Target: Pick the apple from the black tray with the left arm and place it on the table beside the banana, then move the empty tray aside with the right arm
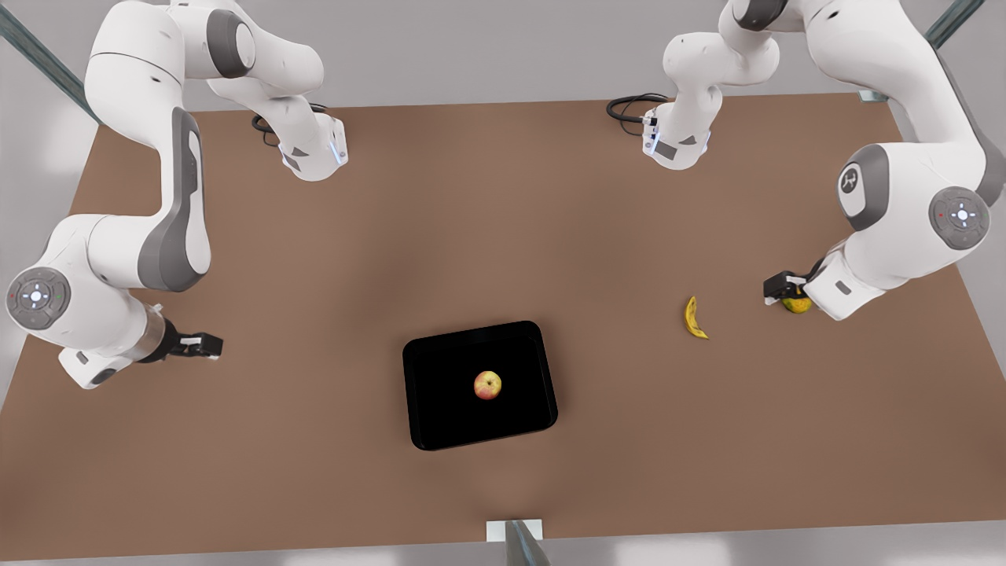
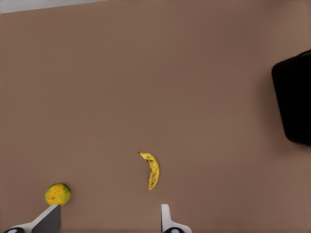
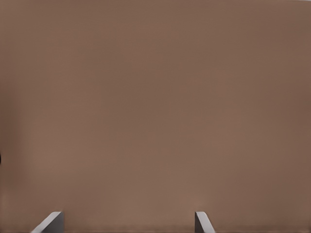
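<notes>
small round red-yellow apple (image 1: 487, 385) sits mid glossy black rectangular tray (image 1: 440, 424), well apart from curved yellow banana (image 1: 694, 317). looks light, firm, bit slick, so pinch across widest part. left gripper (image 1: 778, 289) spread, by yellow-green fruit (image 1: 797, 303). right gripper (image 1: 206, 345) spread, waiting over bare brown table (image 1: 314, 472)

A small yellow-green round fruit (image 1: 797, 304) with a mottled skin can be seen sitting near the front view's right edge, and black cables (image 1: 629, 108) are looped at the far side, plus grey metal posts (image 1: 522, 544) at the corners.
</notes>
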Motion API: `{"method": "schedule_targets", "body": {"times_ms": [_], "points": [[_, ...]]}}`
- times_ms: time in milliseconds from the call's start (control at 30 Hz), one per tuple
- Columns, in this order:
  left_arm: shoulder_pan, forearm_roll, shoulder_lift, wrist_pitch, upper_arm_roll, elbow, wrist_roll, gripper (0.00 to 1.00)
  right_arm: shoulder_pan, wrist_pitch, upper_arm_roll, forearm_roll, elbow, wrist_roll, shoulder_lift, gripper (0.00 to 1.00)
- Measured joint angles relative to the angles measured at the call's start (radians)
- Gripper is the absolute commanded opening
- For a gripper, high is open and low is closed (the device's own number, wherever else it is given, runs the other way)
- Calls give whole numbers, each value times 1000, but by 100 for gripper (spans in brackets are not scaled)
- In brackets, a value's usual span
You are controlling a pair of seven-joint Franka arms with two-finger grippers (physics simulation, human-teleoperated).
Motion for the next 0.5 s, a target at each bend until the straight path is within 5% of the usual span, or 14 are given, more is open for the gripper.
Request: {"method": "schedule_targets", "body": {"times_ms": [167, 300, 500], "points": [[-63, 6, 10, 5, 1, 13, -3, 100, 0, -9, 3, -2, 1, -1, 38, 100], [-354, -16, 39, 49, -2, 25, -26, 100, 0, 20, -2, -2, 38, -2, 152, 100], [-632, 43, 160, 247, -5, 23, -198, 100, 0, -36, -15, 1, 94, -3, 83, 100]]}}
